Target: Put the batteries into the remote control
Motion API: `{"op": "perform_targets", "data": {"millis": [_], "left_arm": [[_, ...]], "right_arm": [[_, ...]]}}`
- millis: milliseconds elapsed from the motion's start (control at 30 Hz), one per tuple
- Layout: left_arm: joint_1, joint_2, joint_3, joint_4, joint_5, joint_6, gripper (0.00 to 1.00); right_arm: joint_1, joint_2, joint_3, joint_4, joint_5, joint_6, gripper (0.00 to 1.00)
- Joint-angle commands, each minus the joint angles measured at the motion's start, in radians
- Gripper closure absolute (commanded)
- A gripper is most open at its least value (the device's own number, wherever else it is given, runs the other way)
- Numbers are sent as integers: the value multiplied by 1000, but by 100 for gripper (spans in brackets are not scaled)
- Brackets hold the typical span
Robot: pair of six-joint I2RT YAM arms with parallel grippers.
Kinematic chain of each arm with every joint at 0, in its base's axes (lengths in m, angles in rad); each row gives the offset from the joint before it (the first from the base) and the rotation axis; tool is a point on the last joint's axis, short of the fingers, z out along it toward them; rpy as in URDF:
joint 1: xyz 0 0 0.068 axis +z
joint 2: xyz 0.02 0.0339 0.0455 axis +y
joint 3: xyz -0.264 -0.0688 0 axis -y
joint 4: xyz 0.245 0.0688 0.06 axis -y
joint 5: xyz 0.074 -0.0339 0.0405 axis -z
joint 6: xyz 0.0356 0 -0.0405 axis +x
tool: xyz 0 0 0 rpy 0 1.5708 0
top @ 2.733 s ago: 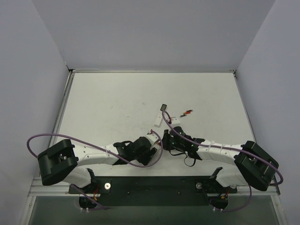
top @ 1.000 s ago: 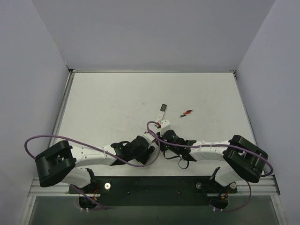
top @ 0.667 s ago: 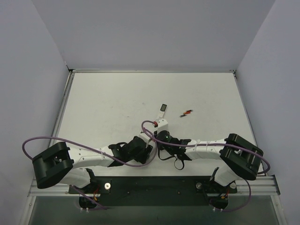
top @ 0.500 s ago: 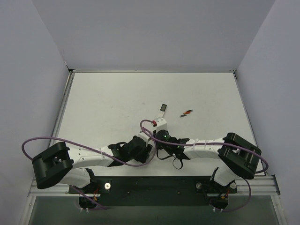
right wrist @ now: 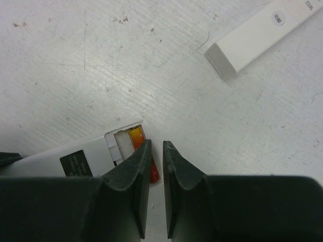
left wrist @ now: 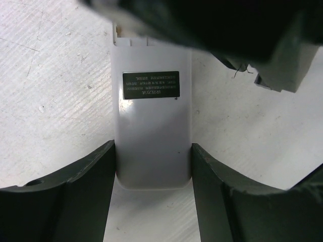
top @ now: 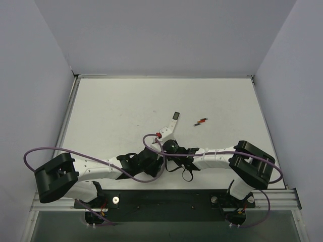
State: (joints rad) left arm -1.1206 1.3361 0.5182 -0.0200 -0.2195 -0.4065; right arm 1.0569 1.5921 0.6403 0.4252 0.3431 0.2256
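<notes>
We see open tabletop (top: 111, 111) beyond; both arms fold inward, meeting near centre. The left claw (left wrist: 151, 148) clamps the remote (left wrist: 151, 121) by its sides; the right claw (right wrist: 157, 146), nearly closed, hangs over the battery (right wrist: 136, 136).

Scuffed white table (top: 116, 111), plain grey walls (top: 166, 35)

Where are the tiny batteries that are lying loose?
In the top view, the tiny red-and-dark batteries lie right of centre, just right of the slim white remote.
</notes>
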Motion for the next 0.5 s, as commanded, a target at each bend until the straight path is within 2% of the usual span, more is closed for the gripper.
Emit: {"op": "perform_targets", "data": {"millis": [0, 133, 200, 367, 400, 467], "left_arm": [[-27, 0, 9, -29, 155, 6, 100], [-27, 14, 20, -43, 141, 6, 100], [-27, 24, 23, -44, 137, 11, 100], [-28, 43, 43, -54, 121, 37, 100], [-27, 49, 45, -55, 121, 50, 99], [-30, 54, 51, -58, 124, 61, 96]], "right_arm": [[-1, -35, -14, -138, -145, -49, 88], [-44, -144, -2, -170, -234, -17, 82], [-75, -214, 15, -201, -266, -11, 71], [-184, -339, 47, -275, -335, 29, 51], [-239, -369, 56, -316, -363, 37, 47], [-285, -395, 84, -365, -349, 43, 39]]}}
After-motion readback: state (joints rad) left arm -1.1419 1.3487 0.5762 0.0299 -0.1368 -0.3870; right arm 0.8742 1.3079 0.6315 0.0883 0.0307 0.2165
